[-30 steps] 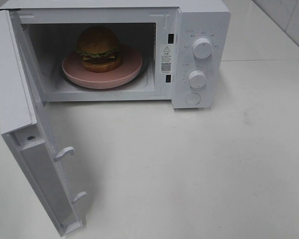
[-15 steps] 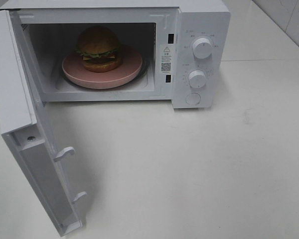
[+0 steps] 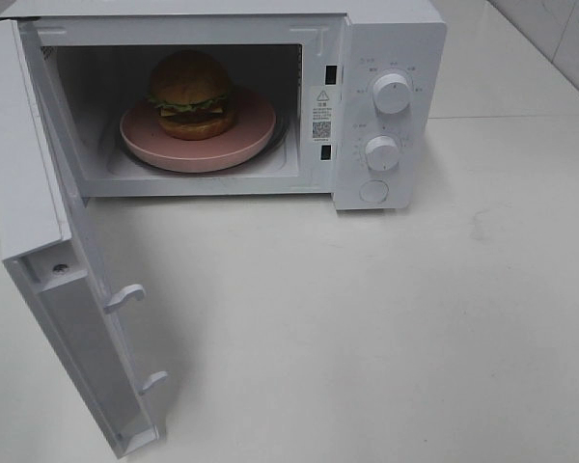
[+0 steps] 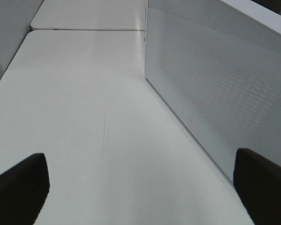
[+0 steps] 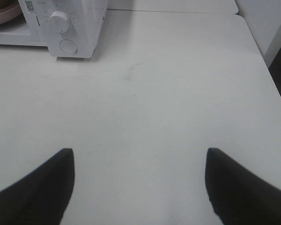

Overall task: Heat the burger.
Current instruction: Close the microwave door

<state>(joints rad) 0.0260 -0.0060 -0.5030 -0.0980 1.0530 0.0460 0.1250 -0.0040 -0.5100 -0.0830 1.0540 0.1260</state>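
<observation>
Closest to me, both arms sit back at the near side of the white tabletop point(image 3: 367, 328), out of sight from above. The left gripper point(image 4: 140, 157) hangs low beside the outer, dotted face of the microwave's white swung-open door point(image 3: 77, 318), its black fingers spread wide with nothing between them. I'd say that puts it in the right spot to push the door closed. The right gripper point(image 5: 139, 150) hovers over bare table, jaws also apart and empty, facing the control panel from well back.

Beyond them stands the boxy white microwave oven point(image 3: 396, 39), its cavity exposed. Inside, the round burger with a glossy brown bun, green lettuce and cheese point(image 3: 192, 94) rests on a round pink plate point(image 3: 256, 130) on the turntable, so loading looks finished. To the right of the cavity are the upper white dial point(image 3: 393, 94), the lower white dial point(image 3: 381, 152) and a round button point(image 3: 373, 191). None is being touched, and shutting the door seems to come first.
</observation>
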